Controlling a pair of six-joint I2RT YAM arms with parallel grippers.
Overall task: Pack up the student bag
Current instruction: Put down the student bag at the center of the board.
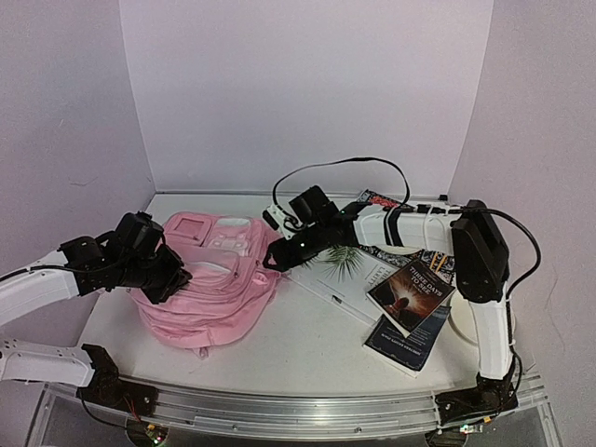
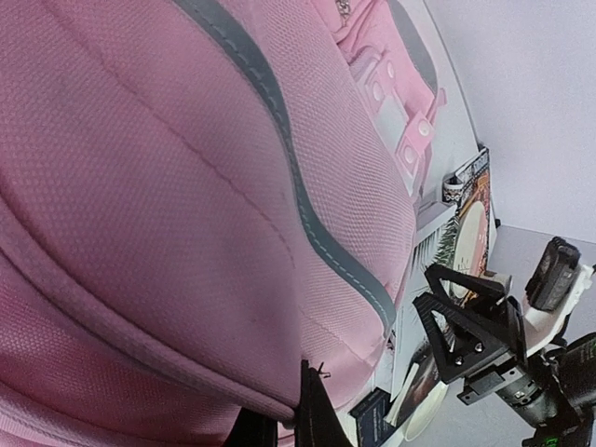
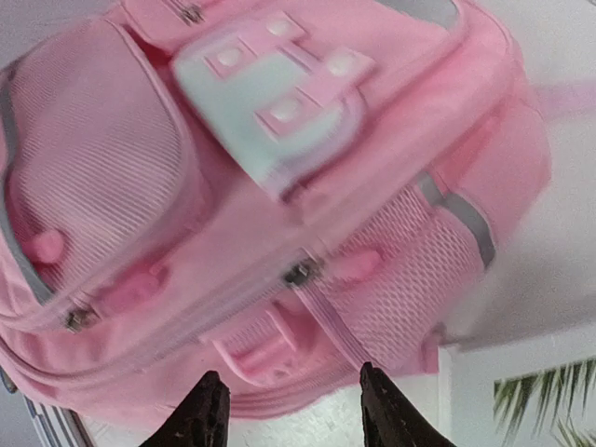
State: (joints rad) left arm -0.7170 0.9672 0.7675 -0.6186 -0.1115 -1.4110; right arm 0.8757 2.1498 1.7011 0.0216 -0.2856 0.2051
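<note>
Pale-pink student bag (image 1: 212,300) lies slumped flat, front pockets up.

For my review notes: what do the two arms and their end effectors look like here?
Both arms have white links with black joint housings. The left arm and right arm each end in a black two-finger end effector; the right end effector shows dark pointed fingertips. A black cable loops above the right arm.
</note>
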